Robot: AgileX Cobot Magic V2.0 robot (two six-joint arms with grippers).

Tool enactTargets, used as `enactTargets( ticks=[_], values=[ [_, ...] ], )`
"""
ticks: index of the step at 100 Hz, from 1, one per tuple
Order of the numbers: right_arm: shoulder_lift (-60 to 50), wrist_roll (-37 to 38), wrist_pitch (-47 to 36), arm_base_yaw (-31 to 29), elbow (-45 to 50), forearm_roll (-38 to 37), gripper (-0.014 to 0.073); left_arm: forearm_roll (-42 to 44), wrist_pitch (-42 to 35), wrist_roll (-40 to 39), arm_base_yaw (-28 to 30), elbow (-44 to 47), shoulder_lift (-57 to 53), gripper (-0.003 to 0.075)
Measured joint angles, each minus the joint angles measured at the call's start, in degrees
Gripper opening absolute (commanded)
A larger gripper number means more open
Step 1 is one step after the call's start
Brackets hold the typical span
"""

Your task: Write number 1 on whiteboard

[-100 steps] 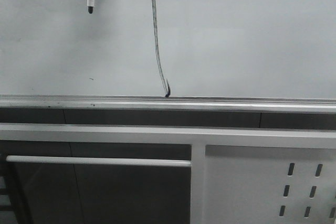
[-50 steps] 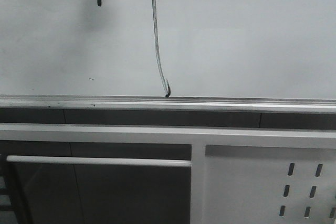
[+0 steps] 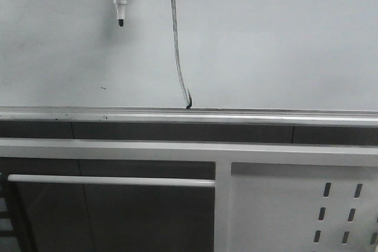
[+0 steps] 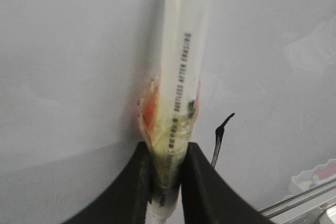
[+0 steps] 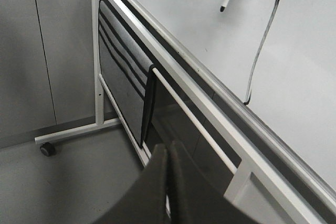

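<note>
One perforated panel (image 3: 304, 205) sits below the whiteboard (image 3: 277, 39), beside a rod (image 3: 112, 180).

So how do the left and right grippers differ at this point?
The left gripper is shut on the marker, up at the whiteboard beside the number 1; the right gripper is shut on nothing. The left sits high against the board, while the right hangs low, off the board, over the stand's frame and the floor. Both have black fingers, closed.
</note>
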Motion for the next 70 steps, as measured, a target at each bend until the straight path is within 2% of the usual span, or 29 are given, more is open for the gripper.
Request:
enactTargets(
  ticks=[17, 41, 70],
  values=[
    [0.0, 0.0, 0.1, 0.0, 0.0, 0.9, -0.0057, -0.4, 1.3, 0.0, 0.0, -1.9, 1.9, -0.0020],
    [0.0, 0.0, 0.6, 0.0, 0.0, 1.5, -0.0057, -0.3, 8.1, 0.0, 1.8, -5.0, 3.6, -0.0020],
    [0.0, 0.0, 0.6, 0.0, 0.0, 1.5, -0.0057, -0.1, 9.7, 0.0, 2.7, -5.3, 3.7, -0.0020]
  ],
)
